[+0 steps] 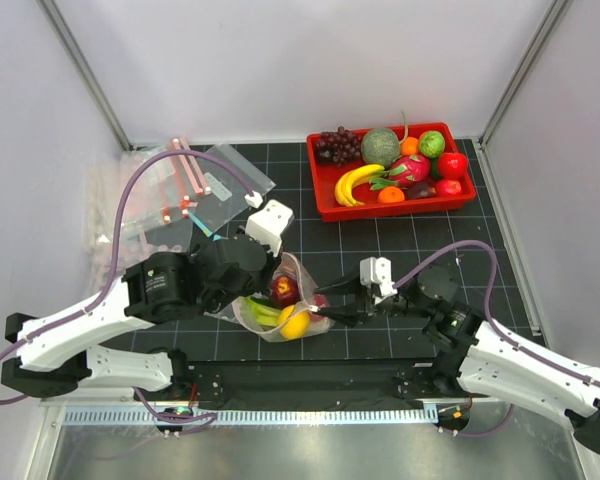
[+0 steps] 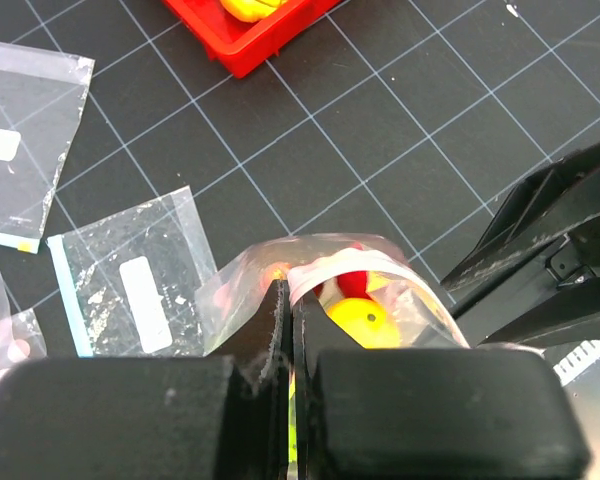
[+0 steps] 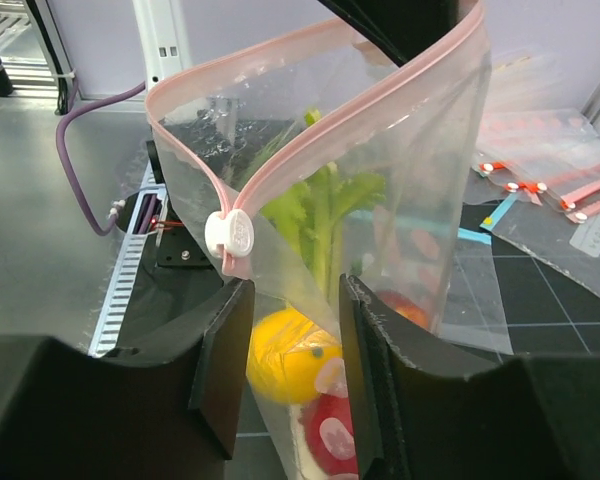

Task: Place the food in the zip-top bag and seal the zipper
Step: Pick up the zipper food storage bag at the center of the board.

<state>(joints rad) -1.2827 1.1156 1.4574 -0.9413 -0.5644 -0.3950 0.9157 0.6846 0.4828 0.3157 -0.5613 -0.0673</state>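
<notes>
Sealing stage: you look past the loading; the food sits inside and only the mouth remains to close.
Counter [image 1: 400, 250]: carries the red tray [image 1: 420, 207] at the far right, well apart from the work, with other produce in it.
Zip-top bag [image 3: 420, 180]: held upright between the two arms, near your edge of the counter, with its mouth up and gaping.
Left hand [image 2: 288, 310]: clenched on the bag's top edge, pinching the film flat.
Right hand [image 3: 295, 300]: parted, astride the bag's side edge just under the slider; you are pinching nothing that shows.
Celery [image 3: 320, 200]: stands inside the bag, leaves toward the mouth.
Lemon [image 3: 285, 355]: low in the bag, near the red apple [image 1: 283, 290].
Zipper [image 3: 360, 110]: the two pink tracks split apart from the slider onward, so it is unsealed.
Slider [image 3: 230, 233]: a white tab at one end of the track, just above your right fingers. My judgement of the next move: raise the right hand, nip the tab, and draw it along the track toward the left hand while that hand keeps the edge taut. A slack edge would likely bunch the film.
</notes>
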